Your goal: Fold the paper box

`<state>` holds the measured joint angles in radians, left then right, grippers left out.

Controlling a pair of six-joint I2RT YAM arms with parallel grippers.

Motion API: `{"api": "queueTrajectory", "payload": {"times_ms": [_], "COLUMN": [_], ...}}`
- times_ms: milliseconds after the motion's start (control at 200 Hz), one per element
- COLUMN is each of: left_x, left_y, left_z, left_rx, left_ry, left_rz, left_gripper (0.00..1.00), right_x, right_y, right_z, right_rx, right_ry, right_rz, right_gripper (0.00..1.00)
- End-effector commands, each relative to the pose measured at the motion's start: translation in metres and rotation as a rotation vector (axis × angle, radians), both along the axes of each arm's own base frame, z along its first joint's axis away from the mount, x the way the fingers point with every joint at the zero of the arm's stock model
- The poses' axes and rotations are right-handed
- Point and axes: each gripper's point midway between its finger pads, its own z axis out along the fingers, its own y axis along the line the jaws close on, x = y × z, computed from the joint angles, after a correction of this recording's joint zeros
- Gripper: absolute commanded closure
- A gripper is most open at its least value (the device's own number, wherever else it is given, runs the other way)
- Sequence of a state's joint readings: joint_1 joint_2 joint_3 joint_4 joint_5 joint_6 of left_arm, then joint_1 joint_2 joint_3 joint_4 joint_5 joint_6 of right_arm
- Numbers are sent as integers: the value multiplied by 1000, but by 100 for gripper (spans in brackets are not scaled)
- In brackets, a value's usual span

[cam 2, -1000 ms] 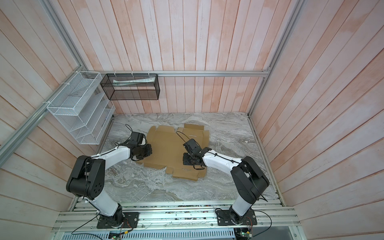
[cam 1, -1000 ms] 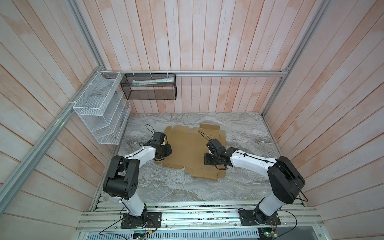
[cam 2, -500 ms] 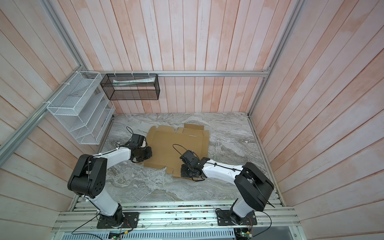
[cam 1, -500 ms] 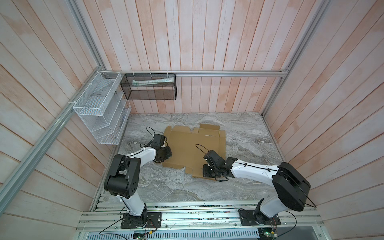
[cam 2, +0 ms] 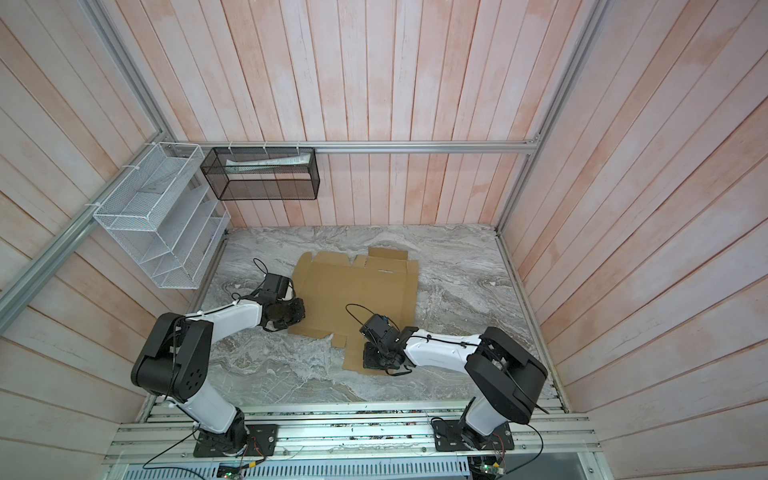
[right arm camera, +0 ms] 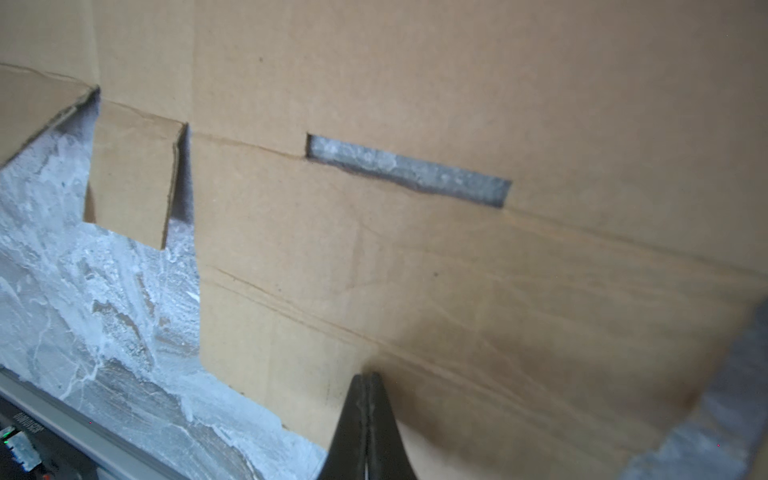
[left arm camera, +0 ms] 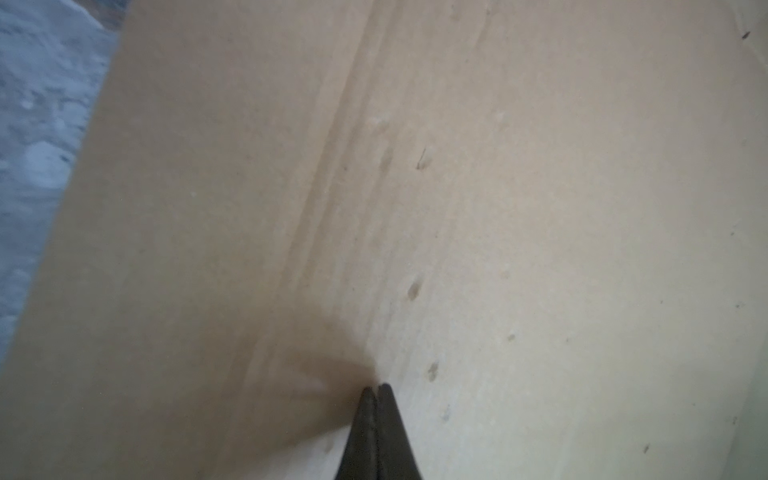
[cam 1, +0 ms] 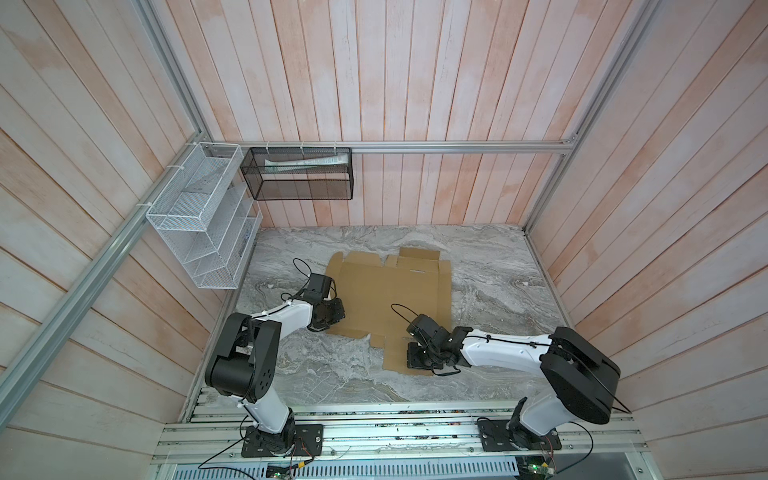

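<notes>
1. Top views: in both top views the paper box lies as a flat, unfolded sheet about the middle of the table, with its near flap reaching toward the front edge. The left gripper rests on the sheet's left edge and the right gripper on the near flap. Neither pinches any cardboard. I judge that a sideways push could slide the whole sheet across the smooth marble instead of raising a wall.

2. Left wrist: the jaws are pressed together with nothing between them, and the tips touch the cardboard just beside a long crease. Pressure off that line could dent the panel. The tips could also skid along it, since only friction links them to the sheet.

3. Right wrist: the jaws are likewise together and empty, with the tips on the flap beside two parallel score lines. A slot and a slightly lifted tab lie beyond. If the tips drag that way they could snag the slot and tear it. The flap could buckle between the scores, and the tab could bend the wrong way.
</notes>
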<state>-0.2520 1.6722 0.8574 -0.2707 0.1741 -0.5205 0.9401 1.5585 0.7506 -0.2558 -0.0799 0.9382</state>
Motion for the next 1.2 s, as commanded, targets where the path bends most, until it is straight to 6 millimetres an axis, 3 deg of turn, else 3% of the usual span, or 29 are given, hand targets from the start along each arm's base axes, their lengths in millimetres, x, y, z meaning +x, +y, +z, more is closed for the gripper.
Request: {"api": "queueTrajectory", "payload": {"times_ms": [0,185,365,590,795,970,1070,1195], "left_x": [-21,-39,-58,-84,-100,-79,-61,-38], "left_y": [0,0,-6,-29,-62,-57,-56,-42], "left_z": [-10,-11,-17,-23,-6,29,52,65], "left_rx": [11,5,-13,-66,-166,-144,-181,-174], "left_ry": [55,70,92,125,100,-4,-76,-109], "left_rz": [2,7,-3,-36,-102,-83,-68,-36], "left_gripper": [100,100,100,100,100,100,100,100], "right_x": [-5,5,27,62,106,134,142,144], "right_y": [-13,-32,-56,-86,-89,-76,-69,-61], "right_z": [-11,-19,-22,-26,-15,13,29,49], "right_rx": [-48,-109,-159,-206,-229,-202,-176,-103], "right_ry": [12,6,-17,-35,-113,-196,-222,-254], "right_rz": [-25,-61,-71,-77,-85,-81,-81,-98], "right_gripper": [95,95,95,95,96,93,91,89]}}
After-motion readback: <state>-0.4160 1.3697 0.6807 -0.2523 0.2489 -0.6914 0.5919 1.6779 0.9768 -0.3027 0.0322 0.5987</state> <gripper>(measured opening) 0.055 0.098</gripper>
